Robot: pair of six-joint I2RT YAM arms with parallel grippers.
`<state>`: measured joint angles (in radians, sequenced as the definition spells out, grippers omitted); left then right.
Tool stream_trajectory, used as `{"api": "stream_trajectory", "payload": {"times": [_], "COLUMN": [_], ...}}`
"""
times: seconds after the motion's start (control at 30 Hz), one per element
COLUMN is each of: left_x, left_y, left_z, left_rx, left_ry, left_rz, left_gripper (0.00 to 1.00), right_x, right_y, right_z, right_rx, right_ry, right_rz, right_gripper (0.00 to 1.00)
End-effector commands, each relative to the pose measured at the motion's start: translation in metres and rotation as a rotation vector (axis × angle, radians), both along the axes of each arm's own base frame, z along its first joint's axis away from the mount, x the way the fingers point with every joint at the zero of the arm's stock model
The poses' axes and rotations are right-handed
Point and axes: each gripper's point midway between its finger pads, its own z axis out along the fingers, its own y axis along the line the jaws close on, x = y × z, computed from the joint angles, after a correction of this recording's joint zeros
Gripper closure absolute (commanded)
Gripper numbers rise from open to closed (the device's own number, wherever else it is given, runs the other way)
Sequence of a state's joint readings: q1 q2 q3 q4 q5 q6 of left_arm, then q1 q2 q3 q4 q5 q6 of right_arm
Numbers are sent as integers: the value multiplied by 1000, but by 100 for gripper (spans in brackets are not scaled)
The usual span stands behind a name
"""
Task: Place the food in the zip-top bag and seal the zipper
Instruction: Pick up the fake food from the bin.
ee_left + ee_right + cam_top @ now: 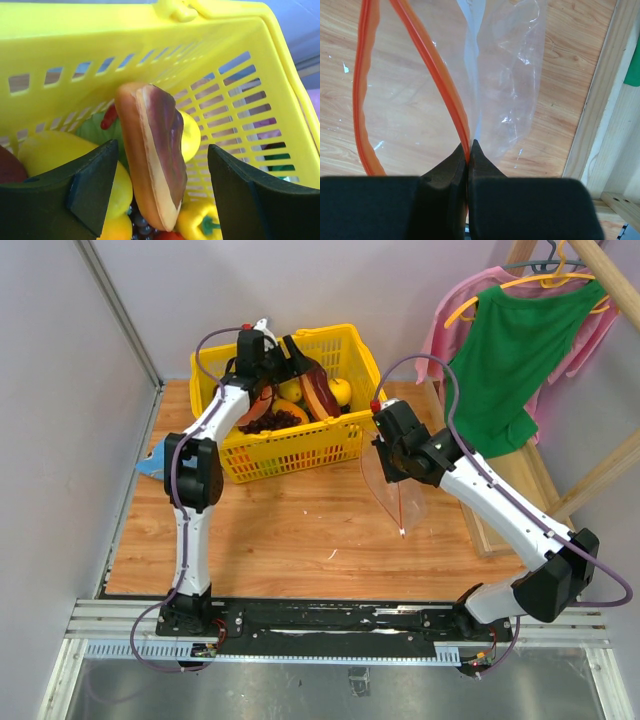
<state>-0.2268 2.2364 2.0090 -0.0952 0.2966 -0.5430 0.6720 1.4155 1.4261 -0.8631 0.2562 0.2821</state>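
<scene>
My left gripper (292, 358) is inside the yellow basket, open, with its jaws on either side of a dark purple-brown slab with a tan rind (157, 145). The right finger (240, 195) stands clear of it. Yellow fruits (50, 150), dark grapes (140, 222) and a yellow pepper (197, 222) lie below. I cannot make out the watermelon slice. My right gripper (388, 455) is shut on the red-orange zipper (432, 65) of the clear zip-top bag (392, 490). The bag hangs above the table with its mouth spread open (510, 75).
The yellow lattice basket (300, 455) stands at the back of the wooden table. A wooden rack (520, 490) with green and pink garments stands at the right. A blue object (150, 462) lies at the table's left edge.
</scene>
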Motion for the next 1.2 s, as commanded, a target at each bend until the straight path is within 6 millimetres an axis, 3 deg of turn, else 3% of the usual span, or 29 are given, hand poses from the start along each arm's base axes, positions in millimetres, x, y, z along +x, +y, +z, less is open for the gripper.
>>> {"api": "stream_trajectory", "payload": {"times": [0.0, 0.17, 0.27, 0.53, 0.63, 0.8, 1.17], "left_x": [18, 17, 12, -7, -14, -27, -63], "left_y": [-6, -17, -25, -34, -33, -27, -6], "left_z": [-7, -20, -16, 15, 28, 53, 131], "left_rx": [-18, -61, -88, -103, -98, -67, -45], "left_ry": [-26, -8, -19, -118, -141, -184, -288], "left_rz": [-4, -56, -111, -208, -222, -220, -138], "left_gripper": [24, 29, 38, 87, 99, 100, 100], "right_x": [2, 3, 4, 6, 7, 9, 14], "right_y": [-5, -5, -5, -4, -3, -3, -3], "right_z": [-3, -4, -4, -3, -1, 1, 7], "right_rx": [-7, -10, -12, -12, -9, -5, 24], "right_ry": [4, 3, 5, 3, 0, -1, 13], "right_rz": [-5, -6, -6, -7, -4, -10, -30], "right_gripper": [99, 99, 99, 99, 99, 99, 99]}}
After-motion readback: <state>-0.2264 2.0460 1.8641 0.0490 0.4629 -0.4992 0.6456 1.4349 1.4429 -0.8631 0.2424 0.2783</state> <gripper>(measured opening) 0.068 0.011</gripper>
